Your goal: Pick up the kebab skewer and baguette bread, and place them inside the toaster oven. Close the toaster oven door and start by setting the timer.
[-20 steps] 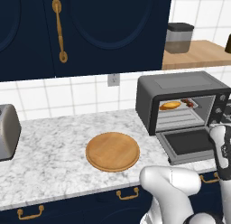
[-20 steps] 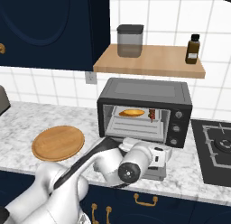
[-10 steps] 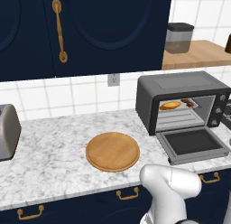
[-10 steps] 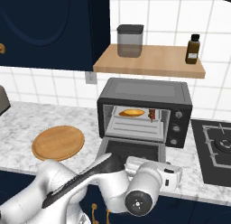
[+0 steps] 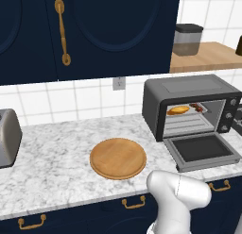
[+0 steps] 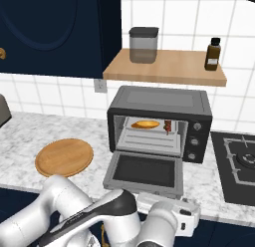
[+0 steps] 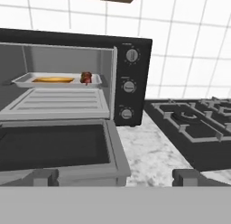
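Both foods sat inside the toaster oven point(image 6: 159, 122); its dropped toaster oven door point(image 7: 56, 151) lay just ahead-left of the wide-open, empty tool point(image 7: 113, 178).

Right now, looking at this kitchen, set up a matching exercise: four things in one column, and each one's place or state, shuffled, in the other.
Things:
1. baguette bread
2. toaster oven door
3. wooden plate
4. brown bottle

Places or states:
A. on the wall shelf
B. dropped open, lying flat
C. bare, on the marble counter
D. on the tray inside the toaster oven

Pairs: 1-D, 2-B, 3-C, 4-A
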You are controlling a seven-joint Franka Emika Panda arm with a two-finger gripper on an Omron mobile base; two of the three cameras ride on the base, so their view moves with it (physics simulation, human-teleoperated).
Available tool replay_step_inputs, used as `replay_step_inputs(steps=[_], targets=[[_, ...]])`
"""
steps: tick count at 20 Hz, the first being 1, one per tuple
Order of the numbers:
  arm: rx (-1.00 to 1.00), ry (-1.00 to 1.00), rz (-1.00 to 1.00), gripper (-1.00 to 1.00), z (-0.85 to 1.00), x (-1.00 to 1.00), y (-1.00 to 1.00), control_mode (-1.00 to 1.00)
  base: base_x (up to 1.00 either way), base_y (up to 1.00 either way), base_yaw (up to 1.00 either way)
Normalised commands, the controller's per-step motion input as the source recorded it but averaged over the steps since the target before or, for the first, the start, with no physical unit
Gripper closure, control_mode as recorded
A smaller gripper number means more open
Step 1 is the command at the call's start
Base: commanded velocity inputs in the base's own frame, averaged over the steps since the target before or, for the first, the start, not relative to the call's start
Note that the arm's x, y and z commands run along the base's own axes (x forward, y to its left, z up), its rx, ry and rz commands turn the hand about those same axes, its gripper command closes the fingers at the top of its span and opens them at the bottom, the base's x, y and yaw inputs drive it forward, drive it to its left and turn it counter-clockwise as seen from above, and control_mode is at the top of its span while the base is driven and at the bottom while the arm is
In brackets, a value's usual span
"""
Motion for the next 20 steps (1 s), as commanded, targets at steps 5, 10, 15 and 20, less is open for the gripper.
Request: replay_step_inputs(steps=[5, 10, 15, 20], targets=[[0.00, 0.00, 0.01, -1.00, -0.25, -0.21, 0.00, -1.00, 0.00, 0.00, 0.00], [0.00, 0.00, 0.03, -1.00, -0.27, -0.08, 0.00, -1.00, 0.00, 0.00, 0.00], [0.00, 0.00, 0.05, -1.00, -0.18, 0.08, 0.03, -1.00, 0.00, 0.00, 0.00], [0.00, 0.00, 0.04, -1.00, -0.15, 0.19, 0.00, -1.00, 0.00, 0.00, 0.00]])
